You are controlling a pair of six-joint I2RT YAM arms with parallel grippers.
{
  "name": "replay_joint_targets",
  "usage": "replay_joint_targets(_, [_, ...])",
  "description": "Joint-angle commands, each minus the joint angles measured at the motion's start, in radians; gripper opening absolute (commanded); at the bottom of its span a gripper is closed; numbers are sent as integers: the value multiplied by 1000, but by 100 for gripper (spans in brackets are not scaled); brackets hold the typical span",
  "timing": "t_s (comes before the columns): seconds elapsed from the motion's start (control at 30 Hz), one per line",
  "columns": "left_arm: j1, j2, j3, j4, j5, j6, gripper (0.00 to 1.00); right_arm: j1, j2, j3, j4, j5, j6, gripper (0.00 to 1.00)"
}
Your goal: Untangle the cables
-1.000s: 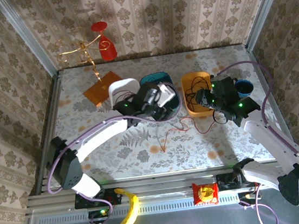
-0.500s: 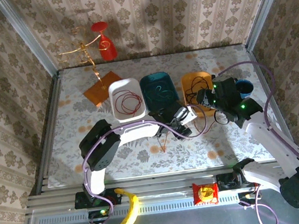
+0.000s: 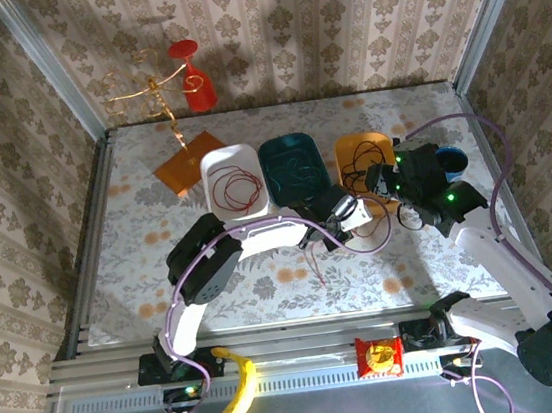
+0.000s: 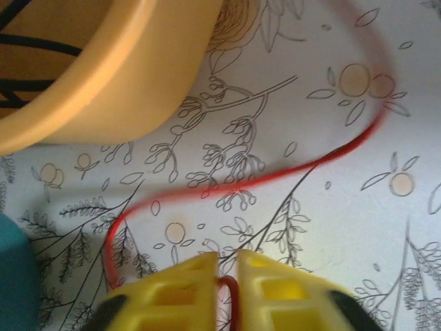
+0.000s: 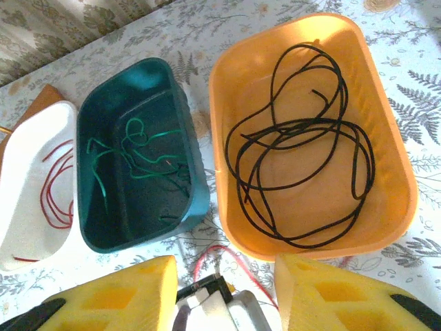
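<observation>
A loose red cable [image 4: 207, 191] curves over the flowered table, and my left gripper [image 4: 227, 279] is shut on one loop of it, yellow fingers pinched together just in front of the orange bin [image 4: 103, 89]. From above, that left gripper [image 3: 336, 221] sits below the orange bin [image 3: 346, 147], with the red cable [image 3: 315, 262] trailing toward me. My right gripper [image 5: 227, 296] hovers part open over the right side of the orange bin, holding nothing. A black cable [image 5: 303, 152] lies coiled in the orange bin, a green cable [image 5: 138, 165] in the teal bin [image 5: 196, 172], another red cable [image 5: 52, 186] in the white bin [image 5: 27, 131].
The three bins stand in a row at mid-table: white bin [image 3: 212, 164], teal bin [image 3: 269, 152], orange. An orange plate [image 3: 188, 162] and a wire stand with a red glass [image 3: 196, 85] are at the back left. A blue cup [image 3: 450, 160] sits beside my right gripper [image 3: 382, 185].
My left arm swung from over the teal bin down to the table before the orange bin and shut on the red cable. The right arm barely moved.
</observation>
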State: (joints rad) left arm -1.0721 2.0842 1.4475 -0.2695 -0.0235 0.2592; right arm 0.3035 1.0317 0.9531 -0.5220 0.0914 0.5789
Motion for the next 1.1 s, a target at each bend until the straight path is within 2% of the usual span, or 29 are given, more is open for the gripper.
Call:
replay_joint_targets(0.0, [-2,-71,21,-39,63,11,3,-6,-25,-13,-38,28,-14,43])
replay_joint_targets(0.03, [-3,-97,14,-40,73,7,0,-7,-25,-10,-39,30,-15,43])
replay_joint_targets(0.3, [-24,-391,-101,-35,140,-46,0,-13,-22,-2,-33,27,-16,43])
replay_joint_targets(0.6, [7,-703,-169,-69,54,-46,0,-14,5,7,-19,2,-11,43])
replay_joint_targets(0.73, [110,-812,-204,-45,34,-86,0,-14,8,7,8,-4,-11,43])
replay_joint_targets(0.83, [233,-865,-243,-13,43,-137,0,-15,9,5,14,-13,-11,43])
replay_joint_targets(1.07, [444,-800,-230,-41,35,-183,0,-15,4,-2,16,-24,-12,43])
